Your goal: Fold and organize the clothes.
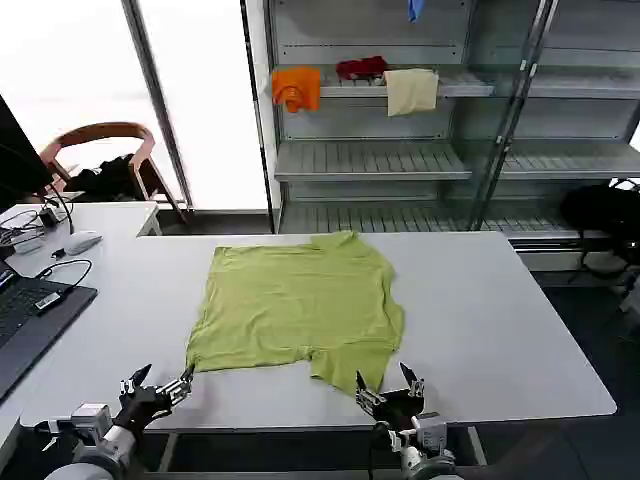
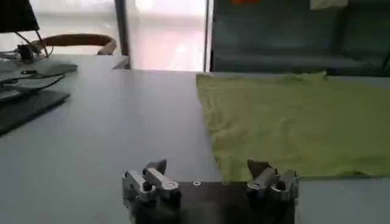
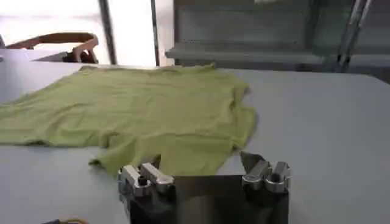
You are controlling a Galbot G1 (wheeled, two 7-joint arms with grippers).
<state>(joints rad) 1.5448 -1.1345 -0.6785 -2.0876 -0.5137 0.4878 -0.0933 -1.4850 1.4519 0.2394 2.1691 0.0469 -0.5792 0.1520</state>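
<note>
1. Item: lime T-shirt [image 1: 297, 308] lies spread flat on the white table [image 1: 500, 320], just fwd of both grippers. Mild wrinkles, no fold made yet; task judged at its start.
2. Left gripper [image 1: 158, 386]: at the near table edge, jaws spread wide, holding nothing. The shirt's near-left corner [image 1: 192, 362] sits just ahead of its inner fingertip; the left wrist view puts that edge [image 2: 220, 173] just fwd of the inner finger [image 2: 262, 175]. No contact seen.
3. Right gripper [image 1: 388, 382]: also at the near edge, jaws wide, empty. The near sleeve [image 1: 345, 368] lies just ahead and slightly inboard; in the right wrist view the sleeve [image 3: 164, 159] lies just fwd of the fingers, apart from them.
4. Handling (judgement): thin cotton, light, limp, no stiffness. It will drape and sag when lifted and may drag or bunch on the smooth table. Not fragile. A single layer lying flat is hard to pinch; fingers need to slide under an edge.
5. Grasp pts (judgement): near-left corner for left gripper, near sleeve or hem edge for right. Take both together to keep the fold line straight.
6. Risk: pinching only a wrinkle, or uneven lift skewing the fold.
7. Surroundings: laptop [image 1: 25, 310] well outboard of left gripper; not in the way.
</note>
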